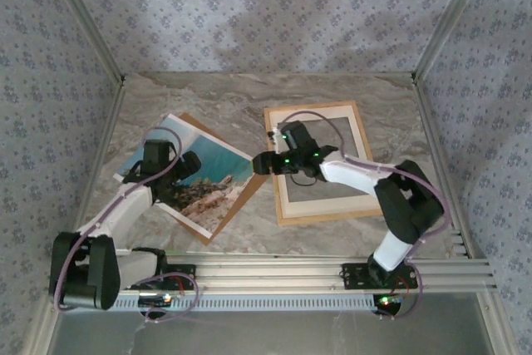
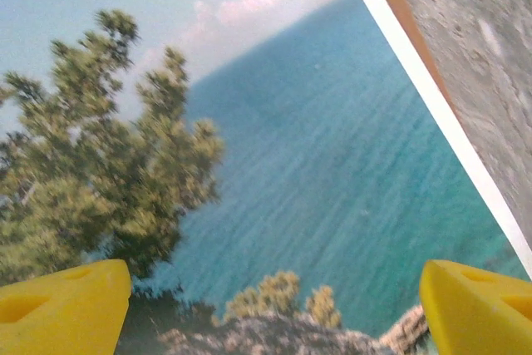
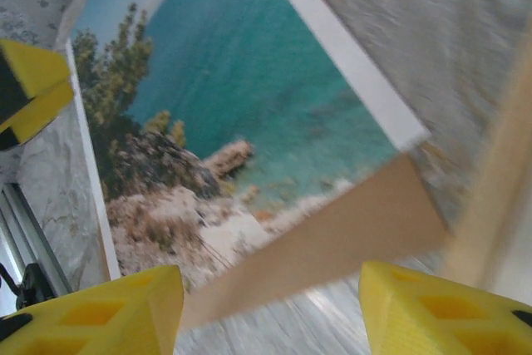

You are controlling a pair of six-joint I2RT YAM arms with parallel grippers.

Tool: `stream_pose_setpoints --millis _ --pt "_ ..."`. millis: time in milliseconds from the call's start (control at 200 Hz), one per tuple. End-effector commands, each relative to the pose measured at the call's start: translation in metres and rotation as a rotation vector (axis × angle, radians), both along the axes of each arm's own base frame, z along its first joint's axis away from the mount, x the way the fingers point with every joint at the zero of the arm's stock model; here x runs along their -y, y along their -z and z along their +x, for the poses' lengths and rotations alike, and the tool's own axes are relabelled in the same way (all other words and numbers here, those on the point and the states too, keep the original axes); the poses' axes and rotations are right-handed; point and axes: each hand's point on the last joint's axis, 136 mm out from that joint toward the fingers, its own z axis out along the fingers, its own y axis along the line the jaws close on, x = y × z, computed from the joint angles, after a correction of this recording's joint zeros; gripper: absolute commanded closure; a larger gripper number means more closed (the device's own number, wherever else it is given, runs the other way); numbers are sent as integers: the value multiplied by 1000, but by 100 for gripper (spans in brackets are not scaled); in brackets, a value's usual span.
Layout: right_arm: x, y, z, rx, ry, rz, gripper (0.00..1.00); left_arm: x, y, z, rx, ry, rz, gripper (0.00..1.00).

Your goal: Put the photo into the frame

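The photo point(image 1: 218, 174), a coastal print with turquoise sea, lies tilted at the left on a brown backing board point(image 1: 249, 193). My left gripper point(image 1: 184, 165) hovers over the photo point(image 2: 316, 164), and its yellow fingertips point(image 2: 62, 305) stand wide apart and open. The light-wood frame point(image 1: 332, 215) lies at the right with a cream mat point(image 1: 357, 135) inside it. My right gripper point(image 1: 259, 162) reaches left from over the frame to the board's right corner point(image 3: 349, 230). It point(image 3: 270, 313) is open, and the board's lower edge shows between its fingers, with the photo point(image 3: 241, 72) beyond. The frame's edge point(image 3: 499, 172) is blurred.
The marble table point(image 1: 249, 97) is walled by patterned panels at the back and both sides. An aluminium rail point(image 1: 332, 272) carrying the arm bases runs along the near edge. The left gripper's yellow fingertips point(image 3: 29, 89) appear at the photo's far side in the right wrist view.
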Motion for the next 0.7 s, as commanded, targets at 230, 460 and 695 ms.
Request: stream_pose_setpoints --millis 230,460,695 --pt "-46 16 31 153 -23 -181 32 8 19 16 -73 35 -23 11" --pt "-38 38 59 201 -37 -363 30 -28 3 -4 -34 -51 117 10" --pt "-33 60 77 138 -28 -424 27 -36 25 -18 -86 -101 59 10"
